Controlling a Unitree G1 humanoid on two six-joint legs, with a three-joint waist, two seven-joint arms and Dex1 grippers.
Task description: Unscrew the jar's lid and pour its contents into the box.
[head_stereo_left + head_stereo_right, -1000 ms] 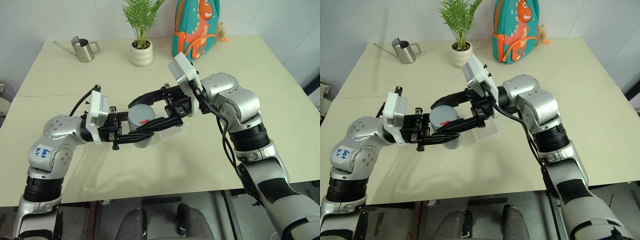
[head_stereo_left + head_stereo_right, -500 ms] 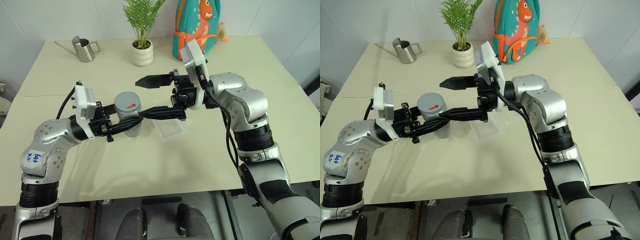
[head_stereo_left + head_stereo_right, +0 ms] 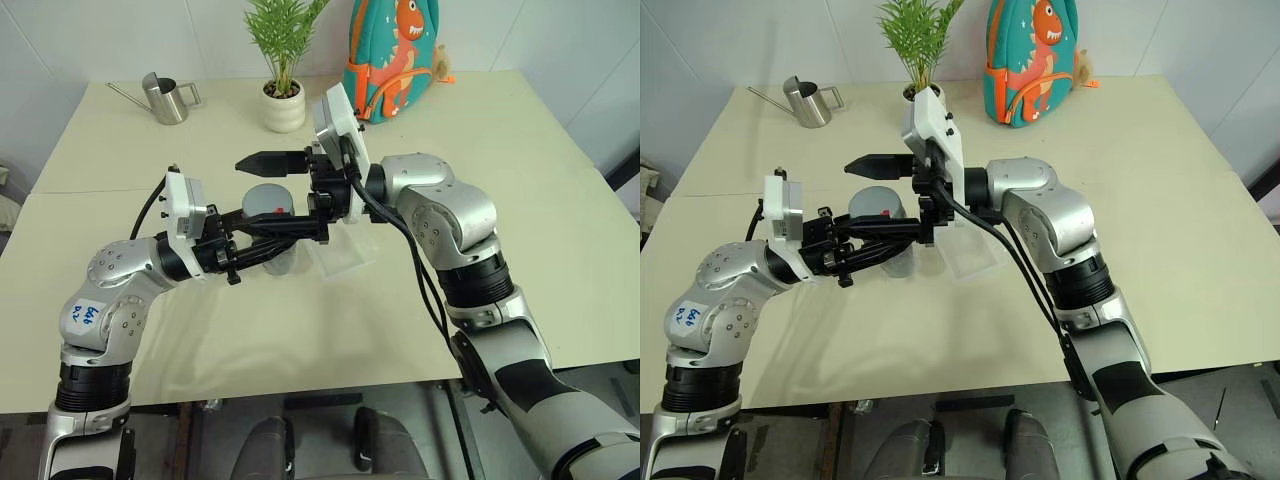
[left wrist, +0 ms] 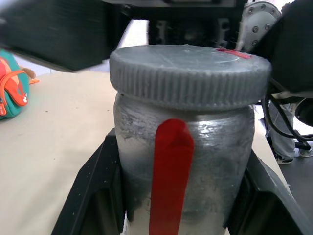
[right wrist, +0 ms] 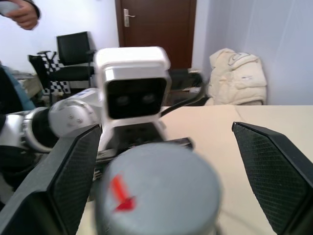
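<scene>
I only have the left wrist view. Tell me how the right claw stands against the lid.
Observer: The right claw is open, one finger on each side of the lid, not closed on it.
Operator: Place the box for me.
Observer: The box lies flat on the table, just beside the jar on the robot's right.
Operator: List what else is on the table.
Observer: A watering can and a plant pot stand at the far edge, well away from the jar.

Head stereo downward; wrist cams close on jar (image 4: 183, 161).
</scene>
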